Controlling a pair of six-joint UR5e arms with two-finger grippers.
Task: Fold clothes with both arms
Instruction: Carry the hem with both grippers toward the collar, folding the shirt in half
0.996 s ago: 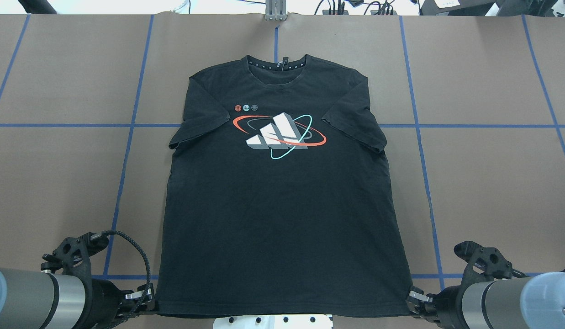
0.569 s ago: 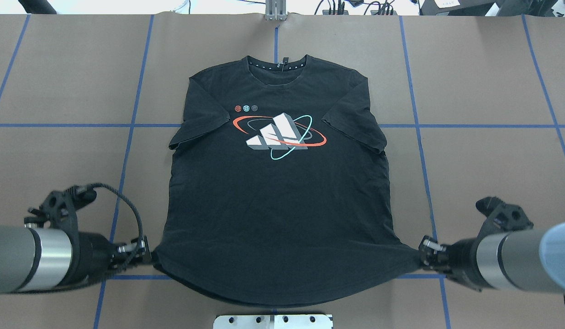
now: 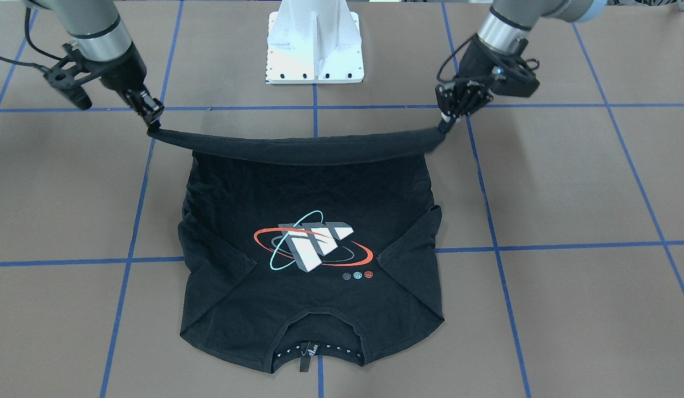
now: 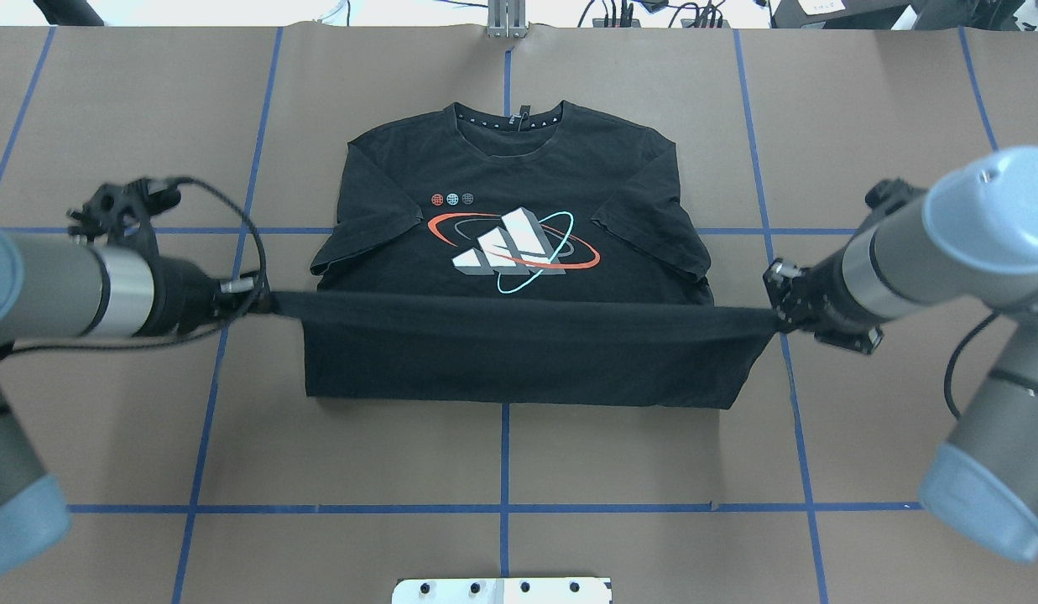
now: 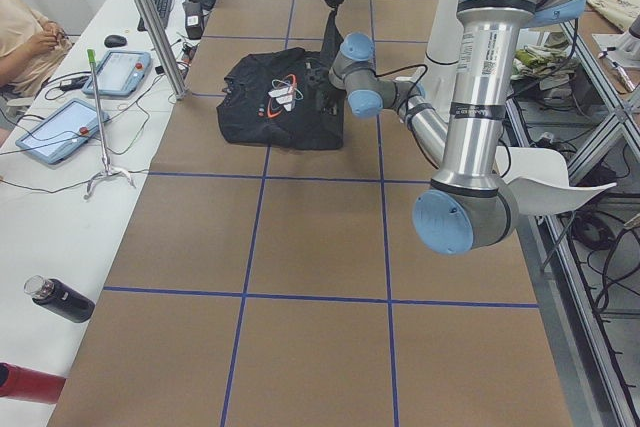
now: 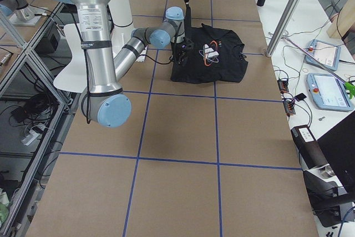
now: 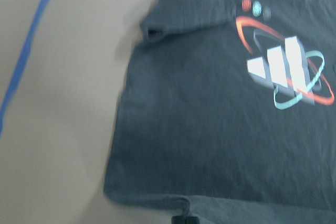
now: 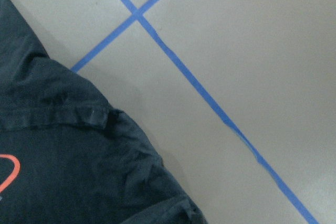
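The black T-shirt (image 4: 519, 168) lies print-up on the brown table, collar at the far side. Its red-and-teal ringed print (image 4: 514, 249) is uncovered. My left gripper (image 4: 263, 302) is shut on one hem corner and my right gripper (image 4: 774, 315) is shut on the other. The hem (image 3: 303, 148) hangs taut between them above the shirt's middle, just short of the print, and the plain black back (image 4: 519, 361) of the lower half faces up. In the front-facing view the left gripper (image 3: 447, 119) is on the right and the right gripper (image 3: 152, 122) on the left. The left wrist view looks down on the print (image 7: 286, 72).
The white pedestal base (image 3: 314, 44) stands at the robot's table edge. Blue tape lines (image 4: 502, 507) cross the brown cover. A side bench holds tablets (image 5: 60, 132) with a seated person (image 5: 30, 37) beside it. A dark bottle (image 5: 60, 299) lies at that bench's near end.
Both grippers have carried the hem up and away from the robot's edge toward the collar. The shirt's lower half now doubles over its middle.
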